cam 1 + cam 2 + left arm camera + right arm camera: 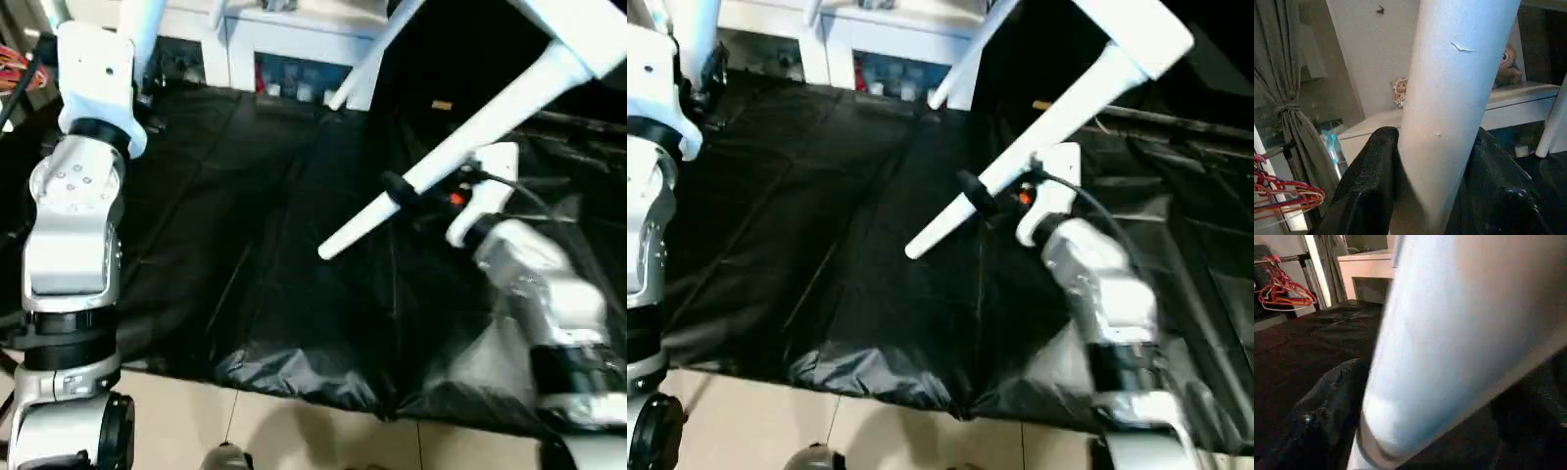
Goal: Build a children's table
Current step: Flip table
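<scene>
The children's table is lifted at the upper right, its white top (pixel 1136 29) tilted with legs sticking out. One leg (pixel 490 117) slants down to the left over the black sheet. My right gripper (pixel 400 191) is open, one finger on each side of that leg about a third up from its tip; the right wrist view has the leg (pixel 1459 333) between the fingers (pixel 1327 406). Another leg (pixel 377 54) points toward the cabinet. At the upper left, my left gripper (pixel 1434 134) is shut on a further white leg (pixel 1454 88), also visible as a leg (pixel 147 24) above my raised left arm.
A crumpled black sheet (pixel 245 245) covers the work surface, ending at pale floor tiles (pixel 294 441). A white cabinet (pixel 294 49) with glass-fronted compartments stands at the back. Red hangers (pixel 1278 191) and a curtain (pixel 1283 73) lie off to the left side.
</scene>
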Tool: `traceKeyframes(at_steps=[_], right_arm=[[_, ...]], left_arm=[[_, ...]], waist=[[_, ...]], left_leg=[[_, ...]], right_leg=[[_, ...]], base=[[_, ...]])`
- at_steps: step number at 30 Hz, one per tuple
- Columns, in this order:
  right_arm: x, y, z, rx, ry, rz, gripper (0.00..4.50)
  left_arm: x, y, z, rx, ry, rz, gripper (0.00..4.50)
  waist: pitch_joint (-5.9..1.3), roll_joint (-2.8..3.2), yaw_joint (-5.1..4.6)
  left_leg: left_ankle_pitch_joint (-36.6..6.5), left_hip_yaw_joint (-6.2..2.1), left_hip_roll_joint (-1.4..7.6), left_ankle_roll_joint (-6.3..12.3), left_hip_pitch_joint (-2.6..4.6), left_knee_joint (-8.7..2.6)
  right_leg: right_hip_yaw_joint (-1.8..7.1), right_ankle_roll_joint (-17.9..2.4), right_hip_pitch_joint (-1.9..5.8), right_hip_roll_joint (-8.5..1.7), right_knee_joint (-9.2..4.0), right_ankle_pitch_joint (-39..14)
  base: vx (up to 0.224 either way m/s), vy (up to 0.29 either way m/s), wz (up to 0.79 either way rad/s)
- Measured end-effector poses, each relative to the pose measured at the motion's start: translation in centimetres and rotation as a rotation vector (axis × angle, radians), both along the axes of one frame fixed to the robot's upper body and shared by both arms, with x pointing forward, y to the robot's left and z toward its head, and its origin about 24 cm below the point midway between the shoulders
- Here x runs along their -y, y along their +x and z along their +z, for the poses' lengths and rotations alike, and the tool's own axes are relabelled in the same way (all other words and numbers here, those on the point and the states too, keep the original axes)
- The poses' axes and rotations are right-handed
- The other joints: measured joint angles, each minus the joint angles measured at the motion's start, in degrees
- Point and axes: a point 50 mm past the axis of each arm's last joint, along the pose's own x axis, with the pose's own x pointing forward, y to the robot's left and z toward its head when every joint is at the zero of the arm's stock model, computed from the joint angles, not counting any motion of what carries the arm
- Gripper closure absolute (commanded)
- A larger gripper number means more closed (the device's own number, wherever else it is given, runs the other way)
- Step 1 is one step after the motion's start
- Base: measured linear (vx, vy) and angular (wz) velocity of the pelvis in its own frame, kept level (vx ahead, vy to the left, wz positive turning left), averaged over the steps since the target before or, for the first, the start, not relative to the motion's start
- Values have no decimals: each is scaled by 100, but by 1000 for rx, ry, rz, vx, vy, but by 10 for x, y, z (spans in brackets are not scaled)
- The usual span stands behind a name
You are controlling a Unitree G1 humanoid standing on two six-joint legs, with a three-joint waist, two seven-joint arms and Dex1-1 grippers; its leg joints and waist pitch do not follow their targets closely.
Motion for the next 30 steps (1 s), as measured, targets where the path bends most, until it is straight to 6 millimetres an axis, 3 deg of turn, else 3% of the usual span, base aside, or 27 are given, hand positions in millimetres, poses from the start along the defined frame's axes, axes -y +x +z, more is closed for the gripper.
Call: traceKeyframes(at_steps=[8,18,25,30], right_arm=[[-2,10,-14,-16,30,0,126],[-5,13,-11,28,42,36,215],[8,-8,-17,71,-26,42,282],[11,-27,-18,88,-55,27,294]], left_arm=[[-3,-3,-29,-86,-12,3,282],[-4,-6,-38,-104,-12,-2,289],[-8,-20,-69,-163,-43,-13,289],[-10,-29,-89,-214,-71,-17,289]], waist=[[1,-3,17],[-1,-9,2],[-20,-44,28],[-26,-58,42]], left_leg=[[1,0,4,0,-5,1],[8,1,7,6,-3,1],[8,4,8,7,-6,1],[7,3,10,8,-5,-4]], right_leg=[[-7,-9,0,0,0,10],[-7,-13,0,0,-1,30],[-7,7,5,0,-13,15],[-9,11,14,1,-30,13]], base=[[0,0,0],[0,0,0],[0,0,0],[0,0,0]])
